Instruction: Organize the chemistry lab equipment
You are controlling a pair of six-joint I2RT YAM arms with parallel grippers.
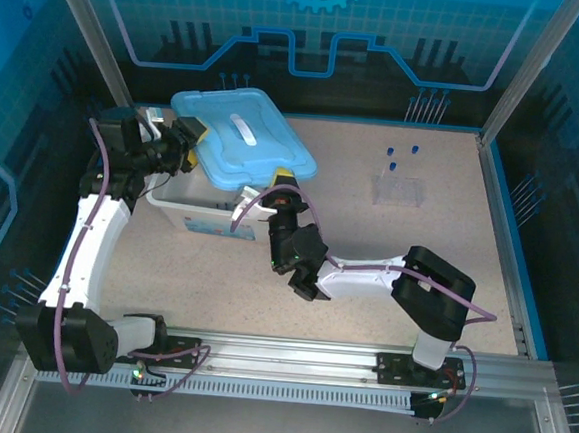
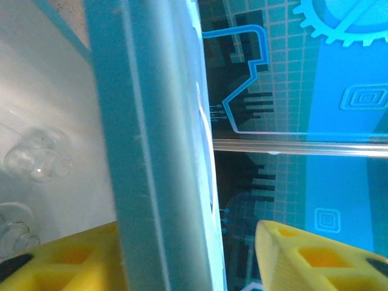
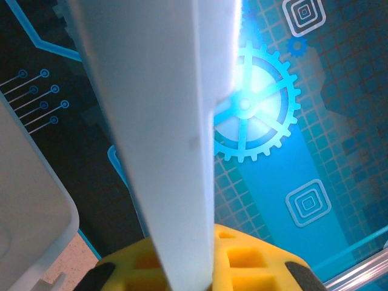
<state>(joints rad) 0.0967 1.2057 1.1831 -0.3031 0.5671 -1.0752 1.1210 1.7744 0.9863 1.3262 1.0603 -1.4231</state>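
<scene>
With the left gripper (image 2: pixel 188 257), straddles the left edge of the flat light-blue plastic lid (image 2: pixel 151 139), jaws part-way apart. One yellow finger (image 2: pixel 66 260) right against the lid on the tub side, the other off it, with a strip of blue backdrop (image 2: pixel 339 157) between. No clamp on the lid here. With the right gripper (image 3: pixel 197 270), pinches the lid's near right corner tight, the pale slab of its edge running up from between the yellow pads.

Outward from the left fingers, looks past the lid edge into the big white plastic tub (image 1: pixel 185 211). Small clear glass flask (image 2: pixel 36 160) on the tub floor, another clear glass vessel (image 2: pixel 13 233) just nearer, both apart from the lid. Lid askew over the tub as seen from above, overhanging at the far side and the right; cannot tell whether touching the rim.

Little room on the left: gripper near the slanted frame post (image 1: pixel 88 30) and the side edge of the speckled beige table (image 1: pixel 368 233). Wide bare tabletop to the right of the tub. Three thin clear tubes with blue caps (image 1: pixel 393 167) upright at the far right, well apart from the tub, beside a clear boxy piece (image 1: pixel 400 192) too faint to name.

Left arm: up the left side from its base, elbow bent, wrist turned right onto the lid. Right arm: dark elbow over its base, white forearm reaching left, wrist folded toward the far side to meet the corner.
</scene>
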